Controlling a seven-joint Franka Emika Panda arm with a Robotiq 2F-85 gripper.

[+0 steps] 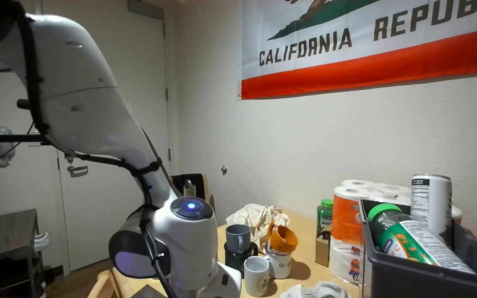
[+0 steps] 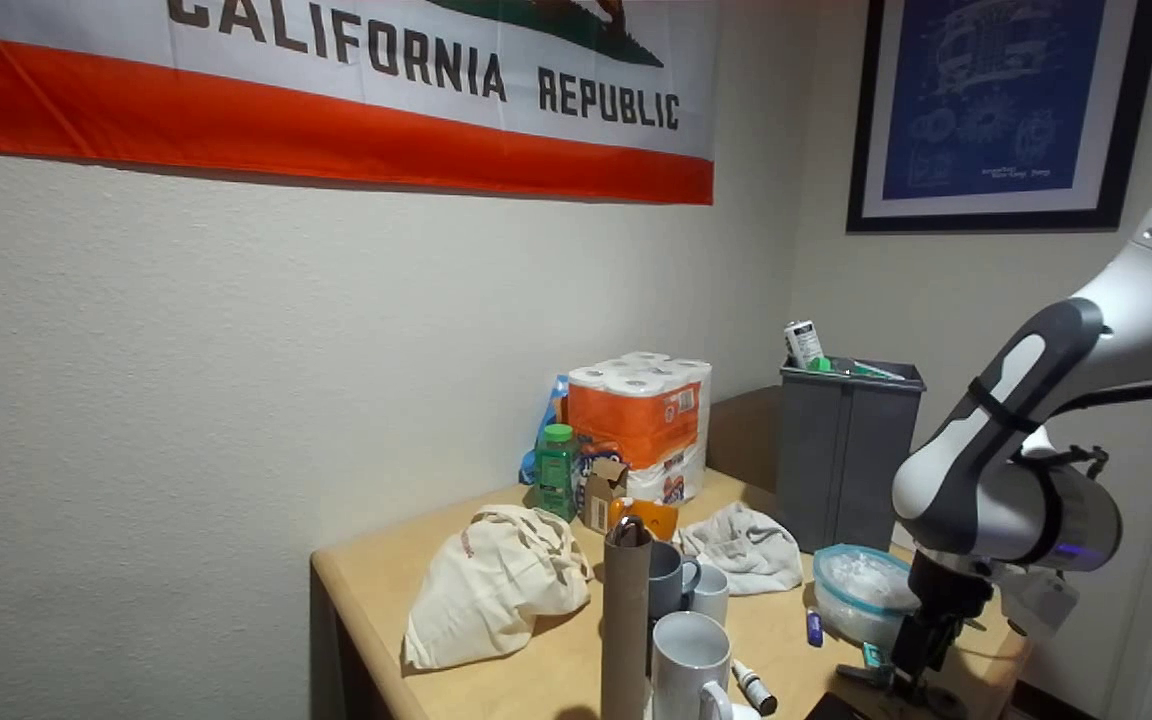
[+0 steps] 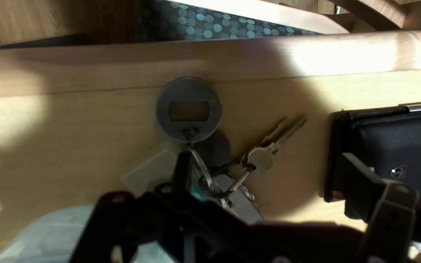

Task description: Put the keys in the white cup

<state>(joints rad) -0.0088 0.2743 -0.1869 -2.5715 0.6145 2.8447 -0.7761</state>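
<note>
In the wrist view: tool (image 3: 269, 168) spread wide over the table (image 3: 86, 128). On the table, close to its rounded edge, between the fingers (image 3: 364, 186) as seen there: keys (image 3: 263, 157), bunched with a round grey fob (image 3: 188, 129); contact with the tool unclear. Right of the keys: black case (image 3: 400, 146). In both exterior views: upright white mugs (image 2: 691, 655). Near these, in an exterior view: tilted orange mug (image 1: 284, 239), and grey mug (image 1: 235, 239) atop a black mug (image 1: 234, 261).

White arm (image 1: 91, 99), black cable (image 1: 34, 89), blue light (image 1: 191, 205); black end effector (image 3: 269, 159).
</note>
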